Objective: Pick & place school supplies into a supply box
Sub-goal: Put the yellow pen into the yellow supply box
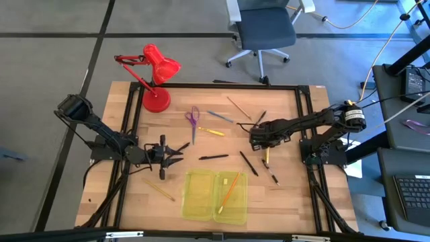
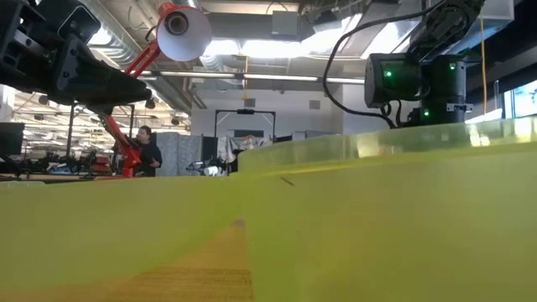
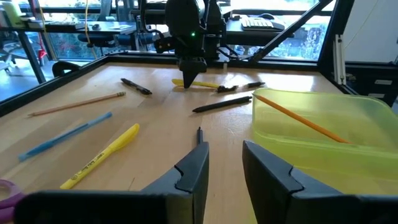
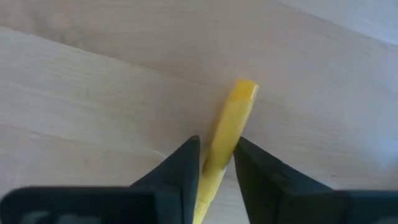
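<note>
The yellow-green supply box [image 1: 200, 196] lies open near the front edge, with an orange pencil [image 1: 229, 189] in its right half. My right gripper [image 4: 216, 163] points down at the table's right middle, closing around a yellow pen [image 4: 231, 118]. Left of the box, my left gripper [image 3: 225, 155] is level and open, with nothing between its fingers. Purple scissors [image 1: 193, 119], a blue pen [image 1: 220, 116], another yellow pen [image 1: 211, 132], black pens [image 1: 213, 157] and pencils [image 1: 238, 107] lie flat on the wood. My right gripper has the yellow pen's barrel [image 4: 219, 149] between its two fingers, not yet pinched, a little back from one end [image 4: 245, 88]. The fingers come from above, pointing down, and lie across the pen. The pen [image 3: 200, 83] lies flat on the table under the gripper.
A red desk lamp [image 1: 156, 74] stands at the far left corner. A black pen [image 1: 248, 163] and a dark one [image 1: 271, 174] lie just near-side of my right gripper. A pencil [image 1: 158, 189] lies left of the box. An office chair [image 1: 265, 30] stands beyond the table.
</note>
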